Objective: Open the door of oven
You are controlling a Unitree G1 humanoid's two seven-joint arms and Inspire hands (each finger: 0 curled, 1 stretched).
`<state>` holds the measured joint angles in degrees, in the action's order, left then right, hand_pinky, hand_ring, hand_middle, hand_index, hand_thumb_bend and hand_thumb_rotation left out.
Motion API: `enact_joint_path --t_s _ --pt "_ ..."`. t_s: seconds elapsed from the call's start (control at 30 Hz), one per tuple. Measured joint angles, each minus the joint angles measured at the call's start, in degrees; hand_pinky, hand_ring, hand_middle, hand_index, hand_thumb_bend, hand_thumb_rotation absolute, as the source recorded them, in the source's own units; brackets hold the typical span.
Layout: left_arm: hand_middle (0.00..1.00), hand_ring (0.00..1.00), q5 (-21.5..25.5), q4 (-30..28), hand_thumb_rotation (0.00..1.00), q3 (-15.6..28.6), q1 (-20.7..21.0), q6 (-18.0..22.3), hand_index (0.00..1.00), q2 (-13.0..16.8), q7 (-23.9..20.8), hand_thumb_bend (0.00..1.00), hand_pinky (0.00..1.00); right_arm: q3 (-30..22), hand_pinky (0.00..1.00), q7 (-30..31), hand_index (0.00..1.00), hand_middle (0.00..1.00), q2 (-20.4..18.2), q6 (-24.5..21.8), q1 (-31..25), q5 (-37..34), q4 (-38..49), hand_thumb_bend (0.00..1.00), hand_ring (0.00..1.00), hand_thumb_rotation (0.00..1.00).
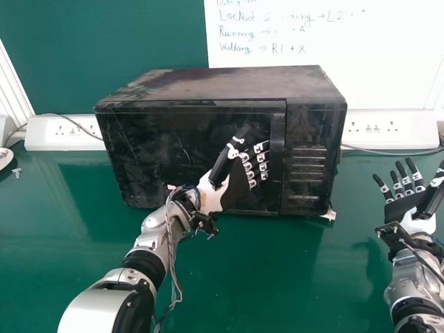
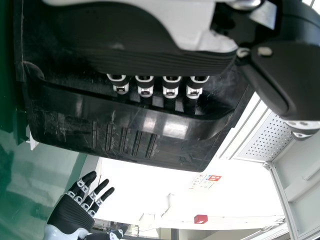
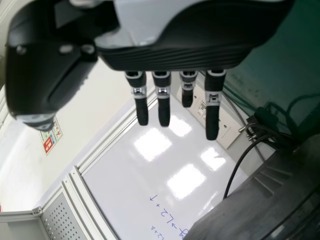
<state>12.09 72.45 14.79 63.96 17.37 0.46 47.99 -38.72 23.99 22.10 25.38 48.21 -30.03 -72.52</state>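
See black oven [image 1: 208, 87] on tabletop [image 1: 277, 270] at twelve o'clock, door [image 1: 166, 146] closed. Find left hand [image 1: 236, 191] in front, fingers loosely open, beside handle [image 1: 277, 159] at door's three o'clock edge; cannot tell contact. Find right hand [image 1: 404, 207] at three o'clock, fingers open, empty

Above and beyond the left hand [image 1: 238, 191], blue handwriting [image 1: 263, 48] on the whiteboard [image 1: 392, 69] reads "Locked", "Running" and "Walking → R1 + X".

Scuffs and shine
The boxy black oven [image 1: 208, 83] had a matt, stained top; its long, curved black handle [image 2: 175, 127] looked like glossy plastic, the green tabletop [image 1: 277, 277] smooth, the whiteboard [image 3: 120, 190] shiny.
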Motion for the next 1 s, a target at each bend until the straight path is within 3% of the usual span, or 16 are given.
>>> enact_joint_path --t_s 0.5,1.0 --pt "0.86 0.79 -3.0 0.2 0.85 -1.6 0.8 1.0 0.83 -0.8 -2.1 0.90 0.59 0.1 0.97 -0.6 0.99 1.00 -0.1 0.1 0.0 -0.1 0.1 1.00 1.00 0.98" --pt "0.87 0.80 -4.7 0.4 0.86 -2.5 1.7 1.0 0.82 -1.1 -3.0 0.89 0.60 0.1 0.96 -0.7 0.99 1.00 -0.1 0.1 0.0 -0.1 0.1 1.00 0.99 0.97"
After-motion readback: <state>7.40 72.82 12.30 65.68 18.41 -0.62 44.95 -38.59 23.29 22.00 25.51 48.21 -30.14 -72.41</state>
